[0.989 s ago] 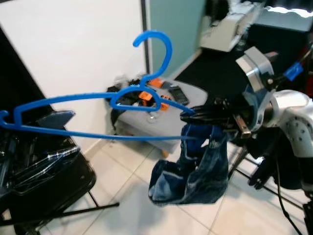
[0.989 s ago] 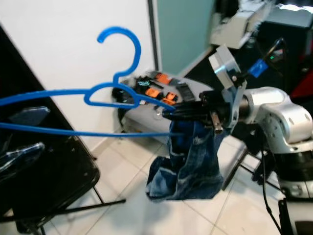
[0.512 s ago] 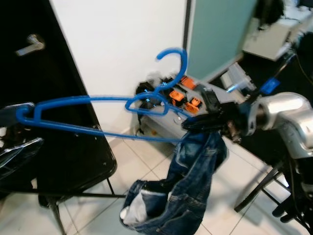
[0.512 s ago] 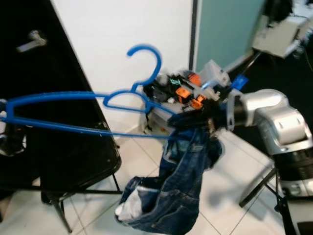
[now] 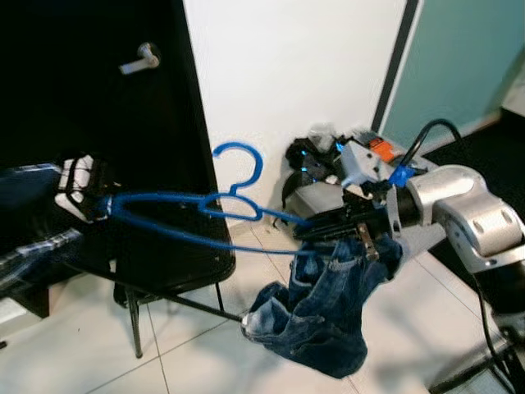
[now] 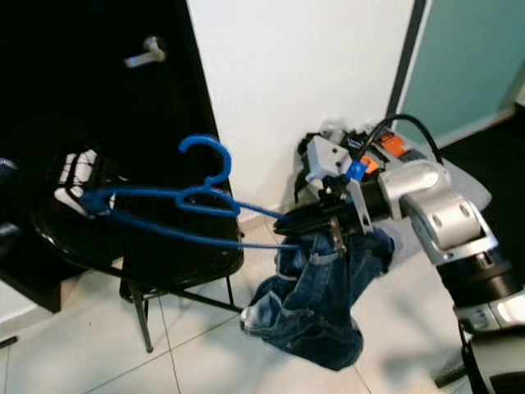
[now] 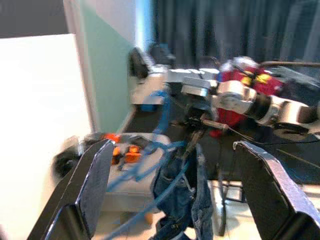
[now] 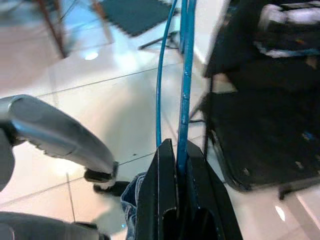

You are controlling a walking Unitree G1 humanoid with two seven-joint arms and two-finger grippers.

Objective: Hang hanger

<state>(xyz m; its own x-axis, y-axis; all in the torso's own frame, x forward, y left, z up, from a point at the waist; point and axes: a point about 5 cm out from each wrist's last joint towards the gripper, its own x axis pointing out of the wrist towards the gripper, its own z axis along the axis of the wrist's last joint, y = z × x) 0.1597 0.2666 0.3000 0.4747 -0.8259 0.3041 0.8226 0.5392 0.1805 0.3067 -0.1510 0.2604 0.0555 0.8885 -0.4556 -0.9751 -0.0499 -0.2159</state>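
1. Blue thin plastic hanger is held level in the air over a black chair, its curved hook up; rumpled denim jeans droop from its end by the right gripper.
2. Compared with half a second ago, the view has swung: a dark door with a metal handle now stands behind, and the jeans hang more bunched.
3. Right gripper's fingers are pressed together on the hanger's rods; left gripper is spread wide, holding nothing.
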